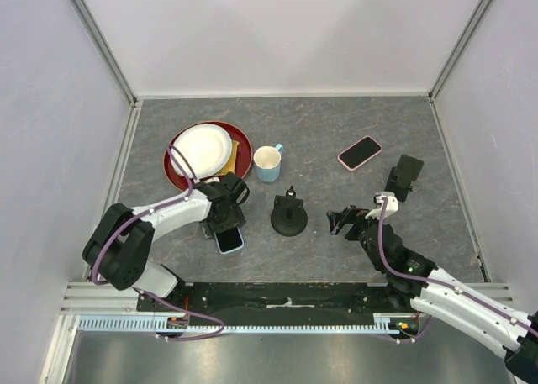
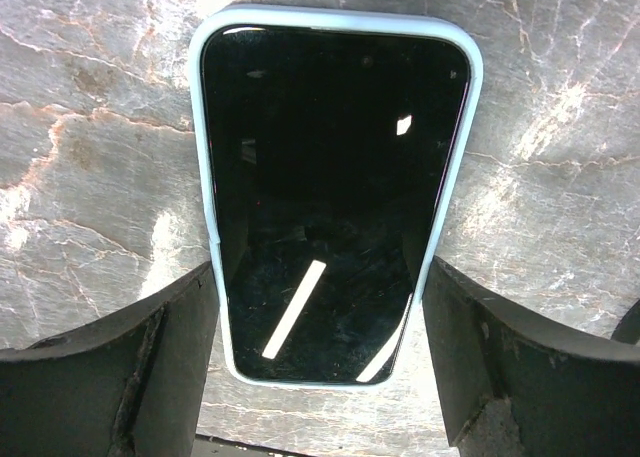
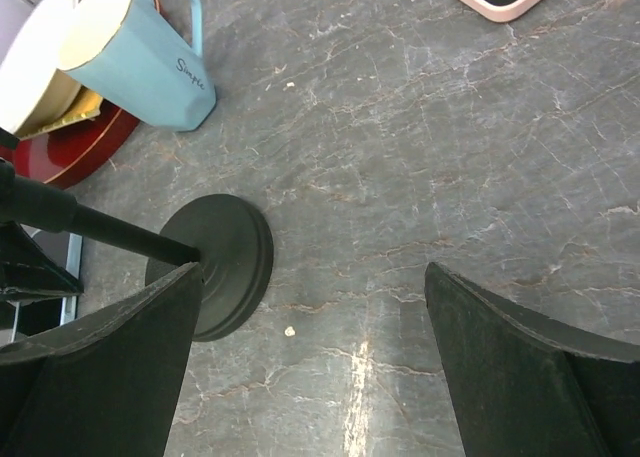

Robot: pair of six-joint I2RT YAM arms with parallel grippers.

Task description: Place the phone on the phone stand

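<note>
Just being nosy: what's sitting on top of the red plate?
A white dish sits on the red plate, and something yellow pokes out at the dish's right edge. The dish covers most of the plate, so anything else beneath it is hidden.

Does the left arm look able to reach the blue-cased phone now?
Probably yes: the left gripper hangs right over the blue-cased phone, a finger at each long side, nothing between.

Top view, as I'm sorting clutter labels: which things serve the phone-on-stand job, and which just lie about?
Job: light-blue-cased phone; black round-based phone stand; left gripper astride that phone.
Lying about: pink-cased phone; light blue ceramic mug; white plate on red plate; black boxy object.
</note>
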